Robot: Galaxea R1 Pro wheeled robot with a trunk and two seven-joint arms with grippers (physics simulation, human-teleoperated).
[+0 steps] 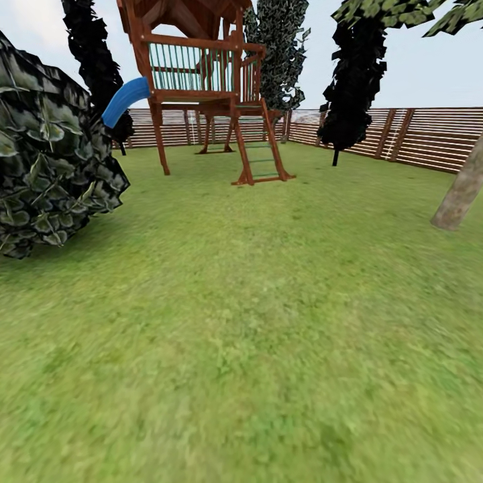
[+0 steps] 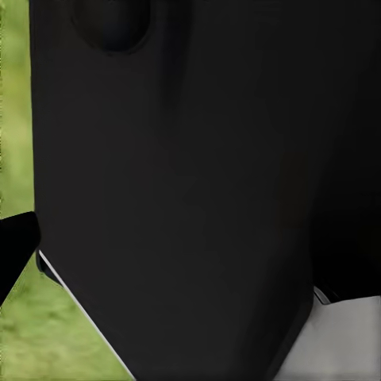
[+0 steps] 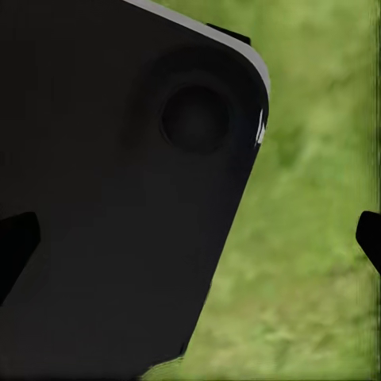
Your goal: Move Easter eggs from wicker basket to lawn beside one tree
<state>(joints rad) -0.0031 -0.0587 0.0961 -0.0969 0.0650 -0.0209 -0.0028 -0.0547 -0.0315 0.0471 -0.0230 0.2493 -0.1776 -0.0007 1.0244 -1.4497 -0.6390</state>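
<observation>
One leaning tree (image 1: pixel 461 191) trunk tilts right on lawn (image 1: pixel 255 322).

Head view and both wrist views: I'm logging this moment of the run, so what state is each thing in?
Lawn: bare grass ahead, with no eggs or basket on this stretch.
Playset: upright, ladder leaning down to the grass.
Blue slide: attached to the playset's deck.
Fence: standing along the far edge.
Pale trunk: leaning, rooted in the grass.
Left and right jaws: cannot tell, dark robot body blocks both wrist views.
</observation>
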